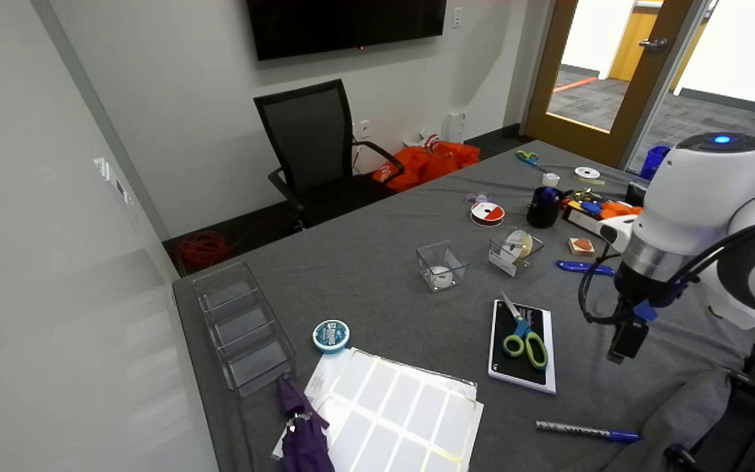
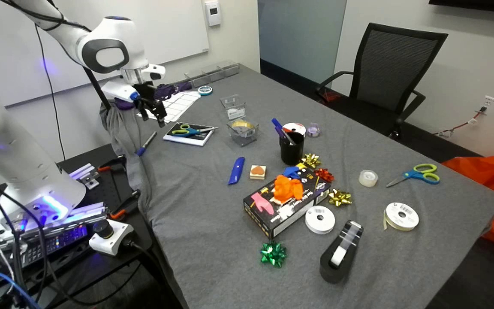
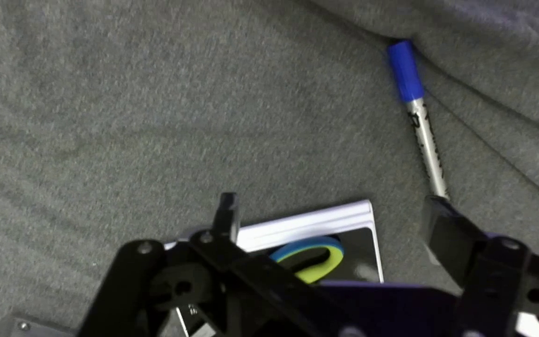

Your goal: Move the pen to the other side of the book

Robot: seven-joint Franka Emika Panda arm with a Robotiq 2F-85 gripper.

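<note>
the pen [image 1: 587, 431], silver-barrelled with a blue cap, lies on the grey cloth-covered desk [image 1: 364, 282], off a short edge of the book [image 1: 515, 368] and apart from it; its capped end meets the folds in the cloth. the book lies flat, black-covered with a white border, and a pair of scissors [image 1: 523, 326] with blue and green handles rests on it, blades reaching past the opposite short edge. the gripper [image 3: 332, 210] hangs above the desk near the book, its fingers spread wide. in the wrist view one finger covers part of the pen's uncapped end. a white gridded sheet [image 1: 398, 419] lies near the book, with a round blue tin [image 1: 331, 335] beside it. a blue box cutter [image 2: 236, 170] lies near a small wooden block [image 2: 257, 172].
</note>
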